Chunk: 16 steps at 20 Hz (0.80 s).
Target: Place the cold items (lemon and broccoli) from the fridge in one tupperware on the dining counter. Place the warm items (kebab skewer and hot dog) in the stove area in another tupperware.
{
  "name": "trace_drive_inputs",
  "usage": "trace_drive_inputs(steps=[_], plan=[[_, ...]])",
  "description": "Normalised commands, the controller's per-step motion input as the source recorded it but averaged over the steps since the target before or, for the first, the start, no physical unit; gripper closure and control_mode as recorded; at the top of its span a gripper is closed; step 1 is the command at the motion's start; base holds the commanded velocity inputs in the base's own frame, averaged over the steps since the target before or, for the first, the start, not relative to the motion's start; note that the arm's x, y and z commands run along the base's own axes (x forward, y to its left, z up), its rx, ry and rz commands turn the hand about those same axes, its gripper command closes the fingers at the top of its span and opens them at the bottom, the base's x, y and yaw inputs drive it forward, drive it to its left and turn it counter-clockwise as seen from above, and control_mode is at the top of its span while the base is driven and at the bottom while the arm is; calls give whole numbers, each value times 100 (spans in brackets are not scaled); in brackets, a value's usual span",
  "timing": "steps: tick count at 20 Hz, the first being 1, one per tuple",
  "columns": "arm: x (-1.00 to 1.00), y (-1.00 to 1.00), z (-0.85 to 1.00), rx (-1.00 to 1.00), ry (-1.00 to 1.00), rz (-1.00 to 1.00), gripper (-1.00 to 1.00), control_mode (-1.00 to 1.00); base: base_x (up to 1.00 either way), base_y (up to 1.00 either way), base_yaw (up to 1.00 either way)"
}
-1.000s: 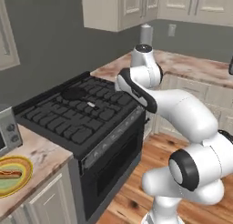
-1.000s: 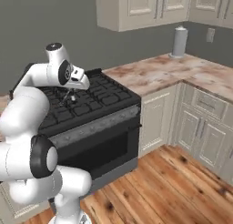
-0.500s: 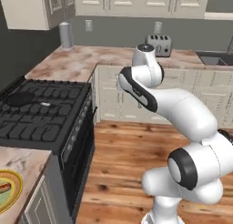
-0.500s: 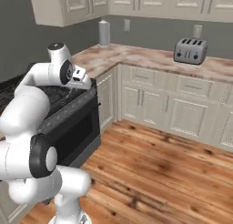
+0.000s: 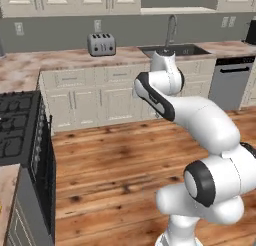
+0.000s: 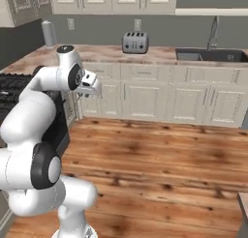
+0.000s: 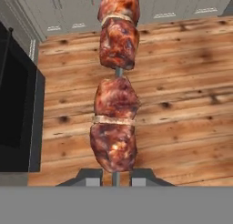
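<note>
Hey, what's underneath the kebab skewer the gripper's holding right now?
Below the kebab skewer lies bare wooden floor, with the black stove off to one side. The meat covers the strip of floor directly beneath.

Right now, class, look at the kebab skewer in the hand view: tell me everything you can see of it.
The kebab skewer is a thin grey metal rod strung with glossy, browned chunks of meat, pale bands between some of them. A bare bit of rod shows midway. It runs from the gripper, whose two fingertips close on its lower end, to the top edge of the view. It hangs over the wood floor, touching nothing else.
</note>
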Motion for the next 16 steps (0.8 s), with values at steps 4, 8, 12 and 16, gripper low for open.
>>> trace_drive_inputs(steps=[4, 8, 12, 16], plan=[[0, 0, 0, 0, 0, 0, 100, 100, -86, -9, -40], [0, 0, 0, 0, 0, 0, 100, 100, -88, -24, -31], [0, 0, 0, 0, 0, 0, 100, 100, -54, -56, -19], [0, 0, 0, 0, 0, 0, 100, 100, -29, -79, -13]])
